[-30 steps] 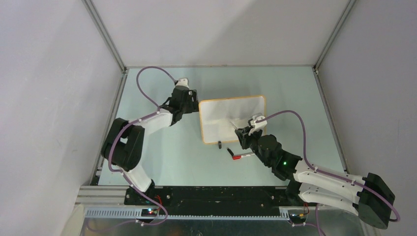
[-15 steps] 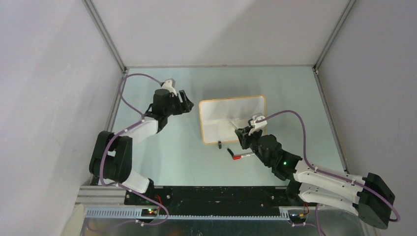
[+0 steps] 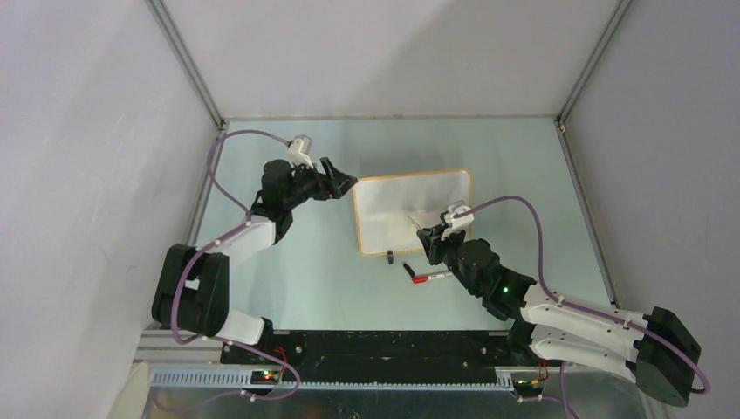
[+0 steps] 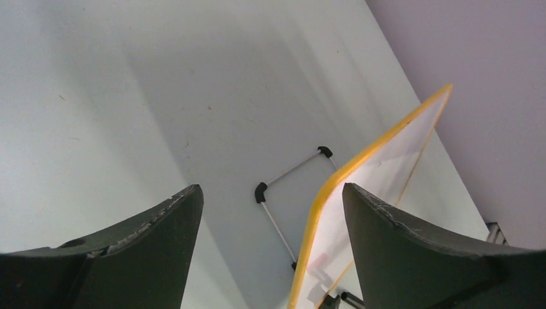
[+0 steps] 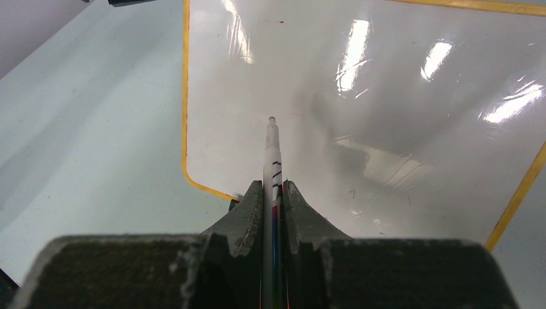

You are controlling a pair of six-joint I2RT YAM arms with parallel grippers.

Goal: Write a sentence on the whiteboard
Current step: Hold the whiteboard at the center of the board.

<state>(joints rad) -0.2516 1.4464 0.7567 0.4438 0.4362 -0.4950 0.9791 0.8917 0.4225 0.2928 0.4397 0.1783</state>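
The whiteboard (image 3: 410,209) stands tilted mid-table, white with a thin orange frame; no sentence shows on its face (image 5: 386,96). My left gripper (image 3: 343,183) is open at the board's upper left corner. In the left wrist view the orange edge (image 4: 360,167) runs between my fingers (image 4: 161,232) without touching them, gripper (image 4: 270,199). My right gripper (image 3: 434,236) is shut on a marker (image 5: 273,151) whose bare tip points at the board's lower left area, gripper (image 5: 273,188).
A red-tipped pen or cap (image 3: 428,278) lies on the table just in front of the board. A black clip foot (image 3: 389,255) juts from the board's near edge. A wire stand (image 4: 293,170) props the board from behind. Grey walls enclose the table.
My left gripper drew back from the board's left edge, then turned its fingers toward the upper left corner and opened wider. The right arm and marker have not moved.
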